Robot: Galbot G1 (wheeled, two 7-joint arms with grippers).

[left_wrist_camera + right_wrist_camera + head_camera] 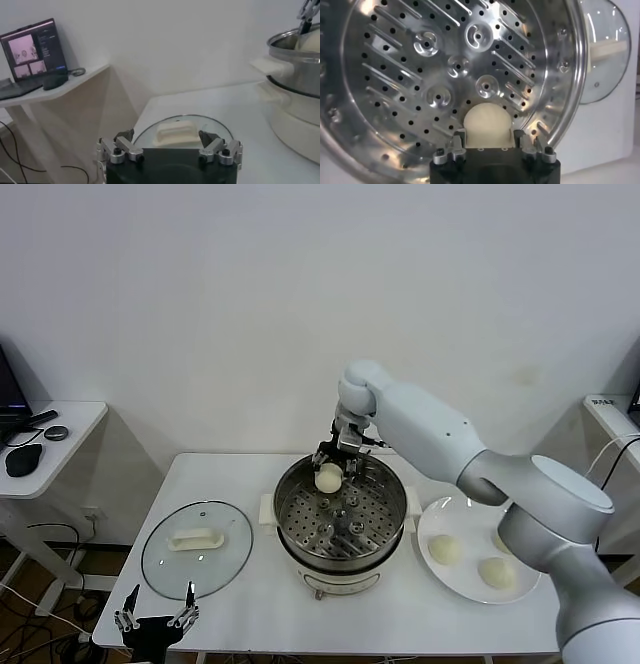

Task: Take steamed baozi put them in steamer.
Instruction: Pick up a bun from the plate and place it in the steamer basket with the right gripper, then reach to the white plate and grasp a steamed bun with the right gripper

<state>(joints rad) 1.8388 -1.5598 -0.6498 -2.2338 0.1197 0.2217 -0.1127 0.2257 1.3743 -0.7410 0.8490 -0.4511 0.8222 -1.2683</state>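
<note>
One cream-white baozi [328, 478] sits between the fingers of my right gripper [337, 463], just inside the far rim of the steel steamer [284, 502]. In the right wrist view the baozi [487, 124] sits loose between the opening fingers of the right gripper [489, 137], low over the perforated tray [420, 75]. Three more baozi [446, 549] lie on the white plate [440, 519] to the steamer's right. My left gripper [157, 617] hangs open and empty at the table's front edge, near the glass lid. The left wrist view shows the left gripper [166, 135] open, with the steamer [300, 75] off to one side.
A glass lid [197, 549] with a white handle lies flat left of the steamer; it also shows in front of the left gripper as the lid [182, 131]. A side table [70, 429] with a mouse stands off to the left, and a laptop [32, 52] rests on it.
</note>
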